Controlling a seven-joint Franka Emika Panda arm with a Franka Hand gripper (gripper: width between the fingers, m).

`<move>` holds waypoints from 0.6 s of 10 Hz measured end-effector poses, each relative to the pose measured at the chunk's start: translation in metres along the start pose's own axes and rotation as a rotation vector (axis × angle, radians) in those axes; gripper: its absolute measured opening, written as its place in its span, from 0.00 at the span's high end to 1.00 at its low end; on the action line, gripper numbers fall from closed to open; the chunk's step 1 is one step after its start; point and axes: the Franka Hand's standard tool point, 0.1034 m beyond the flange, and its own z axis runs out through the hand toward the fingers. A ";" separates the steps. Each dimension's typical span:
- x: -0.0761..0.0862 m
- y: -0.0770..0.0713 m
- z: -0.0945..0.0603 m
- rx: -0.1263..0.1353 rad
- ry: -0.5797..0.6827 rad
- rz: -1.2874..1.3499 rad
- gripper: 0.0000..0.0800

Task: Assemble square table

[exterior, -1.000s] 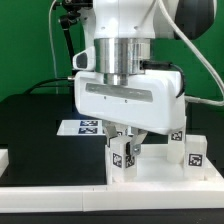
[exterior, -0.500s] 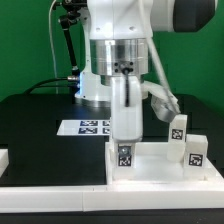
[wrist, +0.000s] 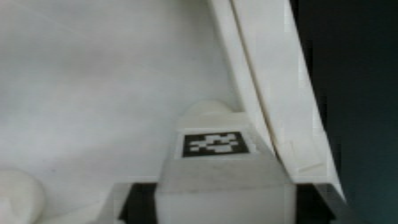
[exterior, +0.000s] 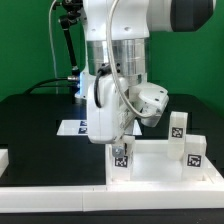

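1. Exterior view: the gripper (exterior: pixel 120 143) was low over the near corner of the square table panel (exterior: pixel 160 166), at the exterior view's left end of that panel, with its body turned sideways to the camera.
2. A tagged leg post (exterior: pixel 121 157) stood upright under the gripper in that corner. Two more leg posts (exterior: pixel 178 127) and (exterior: pixel 195 153) stood upright at the exterior view's right end of the panel, well apart from the arm.
3. In the wrist view, the tagged leg post (wrist: pixel 219 150) sat between the dark fingers (wrist: pixel 139 203), and the jaws appeared closed on the post, just beside the raised rim (wrist: pixel 267 80) of the panel.
4. The step in hand looked like seating or screwing this leg into its corner; how deep it sat could not be told.
5. To do it well, the post should be kept plumb over the corner recess, turned about its own axis without side drift, and pressed down only lightly so the panel does not slide toward the white border bar (exterior: pixel 60 195).
6. The marker board (exterior: pixel 78 127) lay flat behind, partly hidden by the arm.
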 end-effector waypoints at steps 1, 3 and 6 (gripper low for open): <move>0.000 0.000 0.000 0.004 0.006 0.003 0.63; 0.000 0.001 0.001 0.002 0.006 0.001 0.63; -0.009 0.005 -0.011 0.008 -0.011 -0.010 0.22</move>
